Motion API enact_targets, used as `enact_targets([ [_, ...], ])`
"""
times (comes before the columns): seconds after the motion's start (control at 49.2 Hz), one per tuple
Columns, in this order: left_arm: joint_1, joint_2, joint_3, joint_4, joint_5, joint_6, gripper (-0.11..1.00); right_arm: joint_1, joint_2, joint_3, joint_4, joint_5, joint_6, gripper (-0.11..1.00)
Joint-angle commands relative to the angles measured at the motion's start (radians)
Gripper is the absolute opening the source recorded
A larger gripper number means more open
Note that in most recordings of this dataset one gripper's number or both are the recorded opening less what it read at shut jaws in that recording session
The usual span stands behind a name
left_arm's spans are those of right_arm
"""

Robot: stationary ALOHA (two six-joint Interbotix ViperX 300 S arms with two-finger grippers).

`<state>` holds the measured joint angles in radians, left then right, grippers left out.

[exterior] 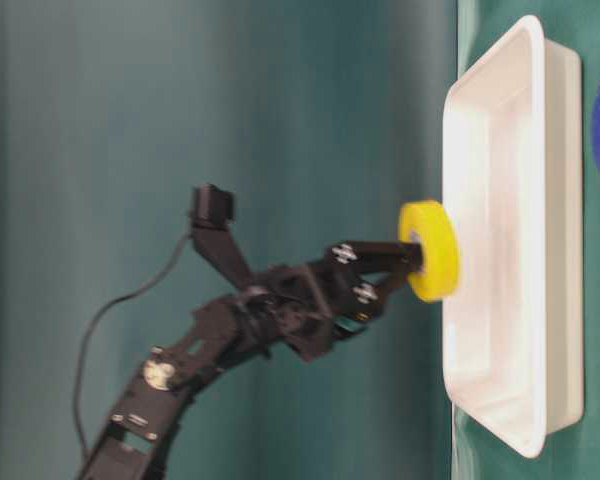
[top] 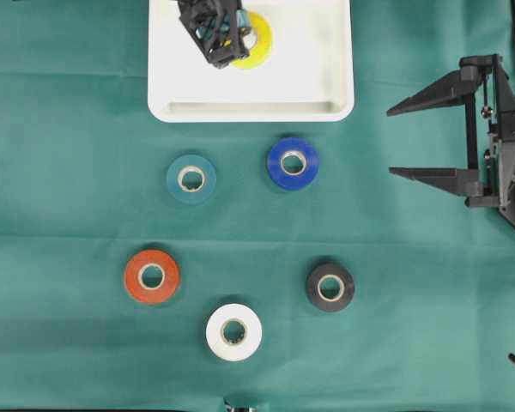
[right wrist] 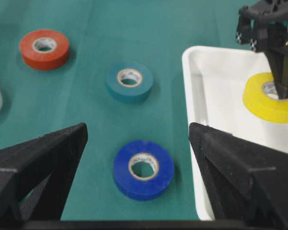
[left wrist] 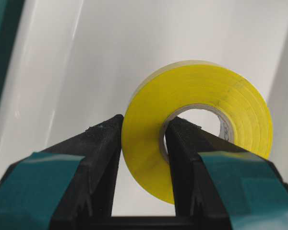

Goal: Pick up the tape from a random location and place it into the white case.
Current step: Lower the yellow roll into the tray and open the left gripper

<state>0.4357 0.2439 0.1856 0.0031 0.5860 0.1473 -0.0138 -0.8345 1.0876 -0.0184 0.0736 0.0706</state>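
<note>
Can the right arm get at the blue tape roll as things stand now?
Probably yes: the right gripper has its jaws open and empty, and bare cloth lies between it and the blue tape roll.

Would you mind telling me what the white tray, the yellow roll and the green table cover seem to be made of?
The shallow white rectangular tray looks like glossy moulded plastic: soft highlights, rounded corners. The yellow tape roll seems smooth vinyl tape, with layered windings on a pale, probably cardboard, core. The green table cover appears to be matte woven cloth, with faint creases.

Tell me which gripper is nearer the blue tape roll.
Right. The right gripper hangs open beside the blue tape roll; the left gripper is over the white case, clamping the yellow roll.
</note>
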Motion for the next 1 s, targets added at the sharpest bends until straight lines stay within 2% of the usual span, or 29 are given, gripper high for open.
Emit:
enact_targets([
  [0.0,0.000,-0.006,-0.003,-0.003,-0.021,0.000,0.25,0.000,0.008,-0.020,-0.003,-0.012,-0.002,0.92],
  [0.488,0.002,0.052,0.003,-0.005,-0.049,0.003,0.27,0.000,0.021,-0.018,-0.003,-0.020,-0.003,0.92],
  [0.63,0.002,0.052,0.003,-0.005,-0.052,0.003,0.47,-0.002,0.021,-0.018,-0.003,-0.020,-0.003,0.92],
  [0.792,0.000,0.052,0.003,-0.005,-0.064,0.003,0.87,-0.002,0.020,-0.018,-0.002,-0.020,-0.003,0.92],
  [0.833,0.000,0.052,0.002,-0.005,-0.066,0.006,0.93,-0.002,0.021,-0.018,-0.003,-0.020,-0.003,0.92],
  [0.894,0.002,0.052,0.002,-0.005,-0.066,0.006,0.99,-0.002,0.021,-0.018,-0.003,-0.018,-0.003,0.92],
  [0.975,0.000,0.052,0.002,-0.003,-0.064,0.008,0.99,-0.002,0.021,-0.018,-0.003,-0.020,-0.003,0.92],
])
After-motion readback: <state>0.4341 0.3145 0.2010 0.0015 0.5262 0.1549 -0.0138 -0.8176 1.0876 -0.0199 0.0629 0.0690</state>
